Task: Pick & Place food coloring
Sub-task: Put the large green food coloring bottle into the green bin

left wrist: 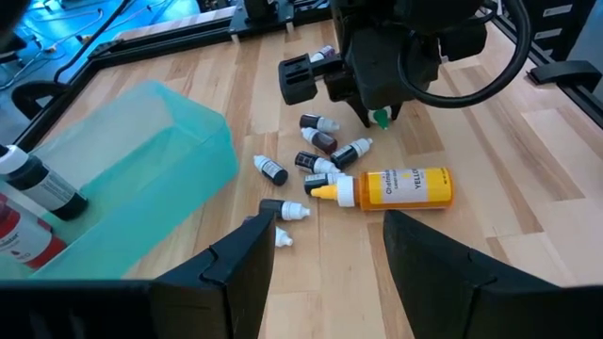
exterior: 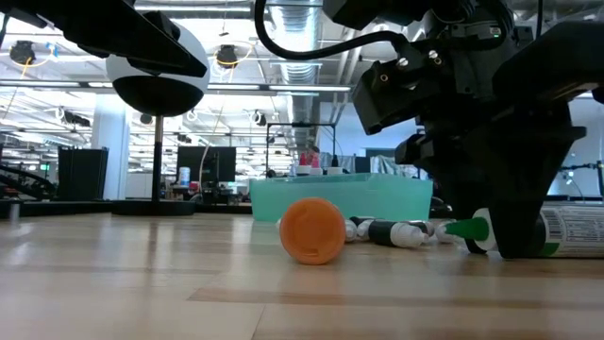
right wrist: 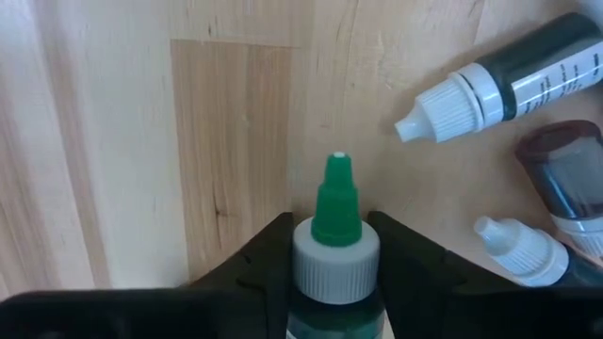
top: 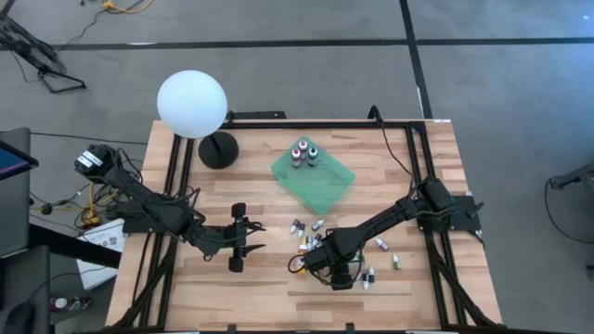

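Note:
Small food coloring bottles lie scattered on the wooden table, near a larger yellow bottle on its side. Three more stand in the green tray at the back. My right gripper points down at the near side of the cluster, shut on a lying bottle with a green nozzle. My left gripper hangs open over bare wood left of the cluster, its fingers holding nothing. My right gripper pinches the green-nozzled bottle at its white ribbed collar, one finger on each side. The fingers come from above, pointing down, and lie across the bottle. The bottle lies level on the table; its body shows beyond the fingers.
A white globe lamp on a black round base stands at the back left. More small bottles lie right of my right gripper. A dark bottle with a white cap lies close beside the held one.

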Action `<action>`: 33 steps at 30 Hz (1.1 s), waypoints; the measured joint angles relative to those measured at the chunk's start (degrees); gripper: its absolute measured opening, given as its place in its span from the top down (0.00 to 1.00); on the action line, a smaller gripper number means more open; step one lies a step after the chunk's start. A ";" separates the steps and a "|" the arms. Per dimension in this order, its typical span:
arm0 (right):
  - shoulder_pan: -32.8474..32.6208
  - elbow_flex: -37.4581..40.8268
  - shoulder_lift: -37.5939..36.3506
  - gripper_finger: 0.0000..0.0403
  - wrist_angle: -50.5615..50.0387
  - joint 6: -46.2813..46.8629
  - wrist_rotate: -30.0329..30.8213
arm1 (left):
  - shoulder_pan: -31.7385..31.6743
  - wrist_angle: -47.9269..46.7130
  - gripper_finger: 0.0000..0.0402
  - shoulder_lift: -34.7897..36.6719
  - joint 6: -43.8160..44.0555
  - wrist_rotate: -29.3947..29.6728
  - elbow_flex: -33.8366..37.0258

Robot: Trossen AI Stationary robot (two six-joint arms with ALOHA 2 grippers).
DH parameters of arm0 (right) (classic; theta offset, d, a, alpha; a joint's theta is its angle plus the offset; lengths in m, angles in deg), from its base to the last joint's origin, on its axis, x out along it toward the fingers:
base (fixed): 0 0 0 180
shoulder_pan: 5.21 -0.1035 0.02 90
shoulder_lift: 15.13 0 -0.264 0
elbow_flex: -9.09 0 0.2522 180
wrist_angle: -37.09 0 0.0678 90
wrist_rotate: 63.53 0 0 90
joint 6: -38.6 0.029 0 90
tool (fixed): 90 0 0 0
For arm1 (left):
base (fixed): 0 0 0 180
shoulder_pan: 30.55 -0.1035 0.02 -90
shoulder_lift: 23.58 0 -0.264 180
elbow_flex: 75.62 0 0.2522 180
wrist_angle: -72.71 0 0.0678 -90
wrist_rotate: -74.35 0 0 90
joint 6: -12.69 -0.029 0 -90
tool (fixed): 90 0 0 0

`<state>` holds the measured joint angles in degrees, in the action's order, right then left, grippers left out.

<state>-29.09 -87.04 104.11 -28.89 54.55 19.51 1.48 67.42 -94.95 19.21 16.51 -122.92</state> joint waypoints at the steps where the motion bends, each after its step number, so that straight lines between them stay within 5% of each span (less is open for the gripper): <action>1: 0.00 0.00 0.00 0.71 0.00 -0.02 0.00 | 0.00 -0.02 0.52 0.00 0.04 0.00 0.00; 16: -0.02 0.00 0.00 0.58 0.32 0.09 -0.27 | 0.00 0.00 0.52 0.00 0.13 -0.13 0.00; 33: 0.00 0.00 0.00 0.70 0.28 0.09 -0.39 | 0.00 0.00 0.52 0.00 0.15 -0.07 0.00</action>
<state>-29.09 -87.04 104.11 -28.61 54.63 19.12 1.48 67.42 -94.95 19.37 16.45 -122.92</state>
